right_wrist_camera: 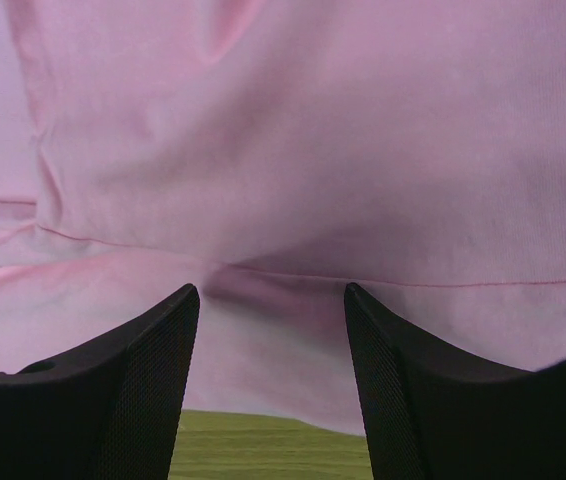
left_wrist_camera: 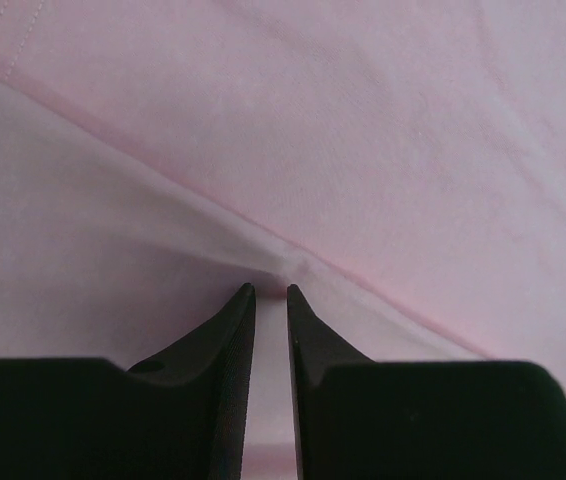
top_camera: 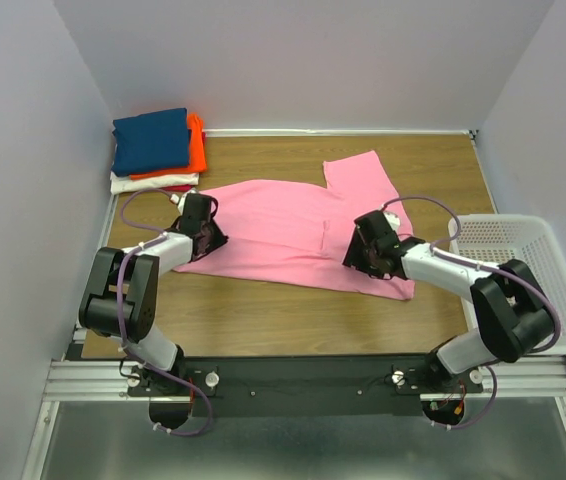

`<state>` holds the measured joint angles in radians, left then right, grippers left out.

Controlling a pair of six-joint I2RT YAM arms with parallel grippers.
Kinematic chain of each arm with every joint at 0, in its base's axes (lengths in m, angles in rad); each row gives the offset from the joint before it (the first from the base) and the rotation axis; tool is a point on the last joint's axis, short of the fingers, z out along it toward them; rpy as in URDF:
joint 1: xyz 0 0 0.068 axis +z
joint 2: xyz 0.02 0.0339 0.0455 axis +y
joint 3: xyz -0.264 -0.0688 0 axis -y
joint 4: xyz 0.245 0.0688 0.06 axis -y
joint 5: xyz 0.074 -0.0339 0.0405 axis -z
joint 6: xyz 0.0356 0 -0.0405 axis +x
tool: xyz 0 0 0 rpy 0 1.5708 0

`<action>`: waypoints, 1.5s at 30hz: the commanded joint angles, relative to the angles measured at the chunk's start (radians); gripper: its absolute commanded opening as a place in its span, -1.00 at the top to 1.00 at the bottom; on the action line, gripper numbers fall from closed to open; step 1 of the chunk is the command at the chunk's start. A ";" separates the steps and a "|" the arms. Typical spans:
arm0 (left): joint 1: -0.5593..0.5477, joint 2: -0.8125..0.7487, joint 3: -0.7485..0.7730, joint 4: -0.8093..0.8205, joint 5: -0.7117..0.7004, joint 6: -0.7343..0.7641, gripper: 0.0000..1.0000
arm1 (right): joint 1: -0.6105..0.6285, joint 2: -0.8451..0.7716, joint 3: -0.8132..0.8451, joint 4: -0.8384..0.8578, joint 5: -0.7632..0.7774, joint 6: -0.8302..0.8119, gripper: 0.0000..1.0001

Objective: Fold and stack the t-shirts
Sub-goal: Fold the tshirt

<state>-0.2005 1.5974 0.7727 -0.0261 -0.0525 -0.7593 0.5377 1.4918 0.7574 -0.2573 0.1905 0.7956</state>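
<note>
A large pink t-shirt (top_camera: 283, 225) lies spread across the middle of the wooden table (top_camera: 263, 320), one sleeve pointing to the far right. My left gripper (top_camera: 211, 238) rests on its left edge. In the left wrist view its jaws (left_wrist_camera: 271, 290) stand nearly together, with a puckered fold of the pink t-shirt (left_wrist_camera: 363, 150) pinched at the tips. My right gripper (top_camera: 355, 250) sits low on the shirt's near right part. It is open (right_wrist_camera: 271, 290), and the hem of the pink t-shirt (right_wrist_camera: 313, 150) lies between the wide-apart fingers. The folded t-shirts are stacked at the far left: navy (top_camera: 151, 140), orange (top_camera: 196, 150), white (top_camera: 153, 183).
A white mesh basket (top_camera: 523, 250) stands at the table's right edge, beside the right arm. Grey walls close in the table on three sides. Bare wood (right_wrist_camera: 263, 445) shows under the right gripper, just short of the shirt's hem.
</note>
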 commanded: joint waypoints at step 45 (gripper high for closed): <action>0.156 -0.525 -0.201 -0.259 -0.121 -0.089 0.33 | -0.073 -0.392 -0.089 -0.289 0.007 0.182 -0.41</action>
<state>-0.1093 1.0706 0.5552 -0.2256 -0.1043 -0.8391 0.4690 1.0702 0.6197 -0.5213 0.1707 0.9554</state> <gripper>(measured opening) 0.332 0.707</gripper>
